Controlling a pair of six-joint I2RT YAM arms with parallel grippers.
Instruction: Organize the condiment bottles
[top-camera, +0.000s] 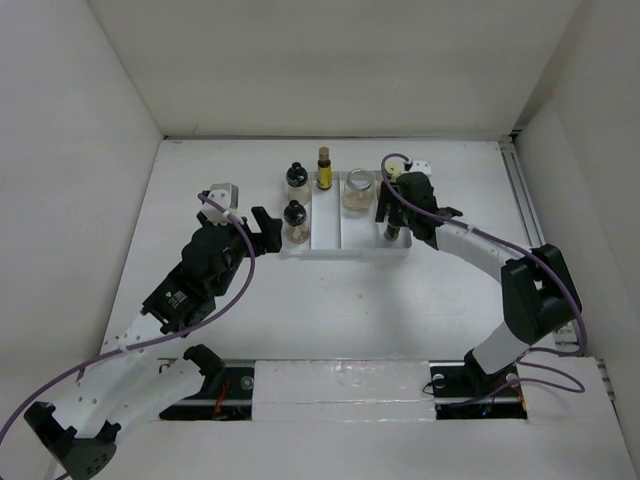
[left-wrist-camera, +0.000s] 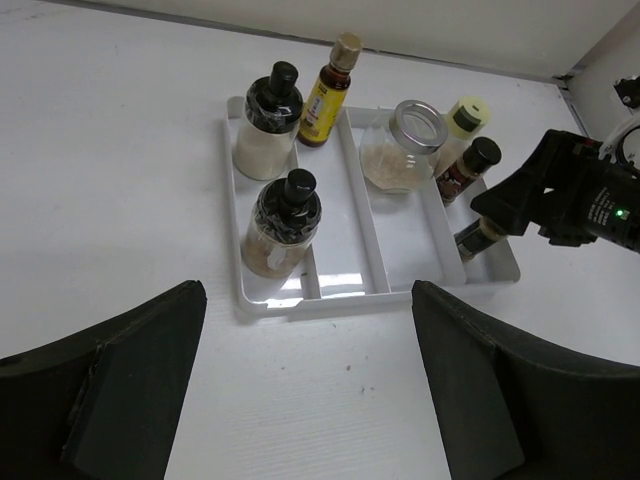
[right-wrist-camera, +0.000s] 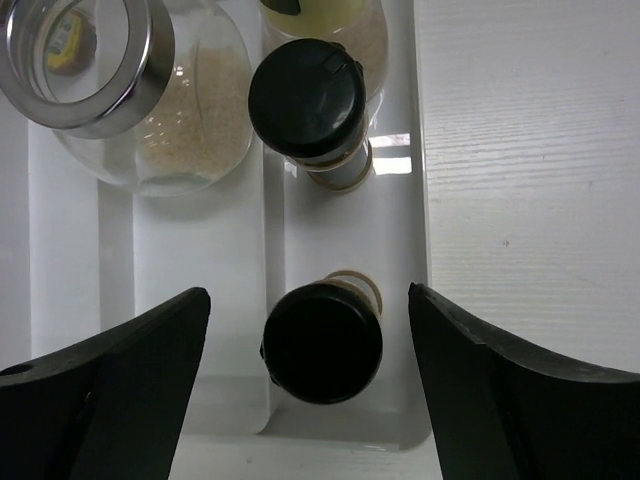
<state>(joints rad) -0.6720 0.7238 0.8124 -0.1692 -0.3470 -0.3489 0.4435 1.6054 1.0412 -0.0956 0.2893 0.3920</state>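
A white divided tray (top-camera: 345, 252) holds the condiment bottles. Two black-capped round jars (top-camera: 296, 178) (top-camera: 295, 218) stand in its left compartment, with a slim yellow-amber bottle (top-camera: 324, 168) at the back. The wide clear glass jar (top-camera: 358, 188) with beige contents is in the middle. In the right wrist view two dark black-capped bottles (right-wrist-camera: 310, 105) (right-wrist-camera: 322, 342) stand in the right compartment, behind them a yellow-capped bottle (right-wrist-camera: 320, 12). My right gripper (right-wrist-camera: 308, 300) is open above the nearer dark bottle, a finger on each side, not touching. My left gripper (left-wrist-camera: 308, 290) is open and empty high above the table.
White walls enclose the table on three sides. A rail (top-camera: 522, 200) runs along the right edge. The right arm (left-wrist-camera: 575, 195) reaches over the tray's right side. Bare white table lies in front of the tray.
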